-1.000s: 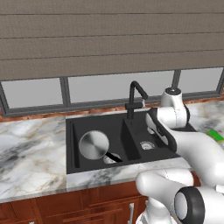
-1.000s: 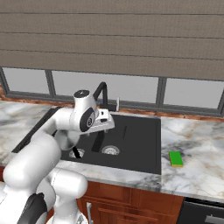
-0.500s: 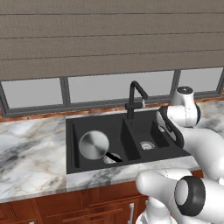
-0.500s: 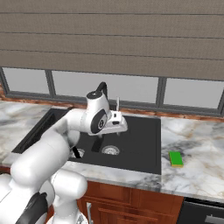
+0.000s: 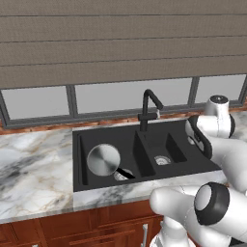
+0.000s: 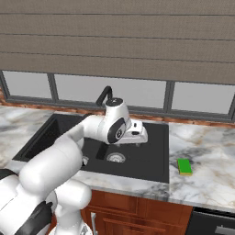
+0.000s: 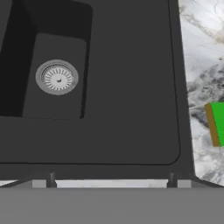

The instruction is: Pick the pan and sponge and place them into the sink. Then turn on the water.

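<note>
The silver-grey pan (image 5: 103, 159) lies in the left, larger basin of the black sink (image 5: 179, 155), its black handle pointing to the front right. On the marble counter just right of the sink sits the green sponge (image 6: 185, 166), also at the right edge of the hand view (image 7: 218, 123). My gripper (image 6: 137, 139) hangs over the right part of the sink, above the smaller basin's far side, left of the sponge. Its fingertips (image 7: 51, 177) stand wide apart, open, with nothing between them. The smaller basin's drain (image 7: 57, 77) lies below. No water is in view at the faucet (image 5: 149, 107).
Marble counter (image 5: 34, 169) runs on both sides of the sink. A window with a dark frame (image 5: 72, 101) and a low ledge lies behind the faucet. Wooden cabinet fronts (image 6: 137, 220) sit below the counter's front edge.
The arm has swung to the right, carrying the open gripper from over the sink's middle toward its right side. Pan and sponge have not moved.
</note>
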Robot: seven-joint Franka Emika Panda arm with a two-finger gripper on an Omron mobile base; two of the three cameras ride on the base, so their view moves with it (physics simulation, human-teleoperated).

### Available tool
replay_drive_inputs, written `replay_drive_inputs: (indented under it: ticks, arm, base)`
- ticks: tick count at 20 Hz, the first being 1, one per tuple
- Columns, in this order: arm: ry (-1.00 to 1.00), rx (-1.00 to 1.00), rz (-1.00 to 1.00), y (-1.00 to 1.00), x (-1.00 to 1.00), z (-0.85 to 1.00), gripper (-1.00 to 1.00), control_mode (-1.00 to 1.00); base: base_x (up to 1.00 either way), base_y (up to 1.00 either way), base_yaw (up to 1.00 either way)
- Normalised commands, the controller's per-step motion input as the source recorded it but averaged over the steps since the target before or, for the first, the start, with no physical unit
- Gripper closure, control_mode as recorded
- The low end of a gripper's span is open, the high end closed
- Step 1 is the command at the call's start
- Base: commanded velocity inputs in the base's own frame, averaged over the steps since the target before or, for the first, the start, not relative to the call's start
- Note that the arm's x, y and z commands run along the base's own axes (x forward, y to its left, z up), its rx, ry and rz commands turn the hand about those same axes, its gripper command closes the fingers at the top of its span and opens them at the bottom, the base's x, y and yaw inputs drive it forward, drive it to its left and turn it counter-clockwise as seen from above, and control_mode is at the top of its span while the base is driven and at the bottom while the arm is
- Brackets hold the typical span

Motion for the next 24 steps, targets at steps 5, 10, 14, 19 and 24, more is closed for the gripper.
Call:
replay_drive_inputs:
  ticks: [5,10,14,19,24]
  arm:
    - [0.0,0.05,-0.07,-0.52,-0.18,0.12,-1.0,-1.0]
    - [0.0,0.04,-0.07,-0.5,-0.18,0.14,-1.0,-1.0]
    - [0.0,0.04,-0.05,-0.47,-0.11,0.01,-1.0,-1.0]
    - [0.0,0.05,-0.02,-0.43,-0.09,0.0,-1.0,-1.0]
    - [0.0,0.03,0.0,-0.37,-0.02,0.0,-1.0,-1.0]
  base:
    - [0.0,0.0,0.0]
    - [0.0,0.0,0.0]
    - [0.0,0.0,0.0]
    - [0.0,0.0,0.0]
    - [0.0,0.0,0.0]
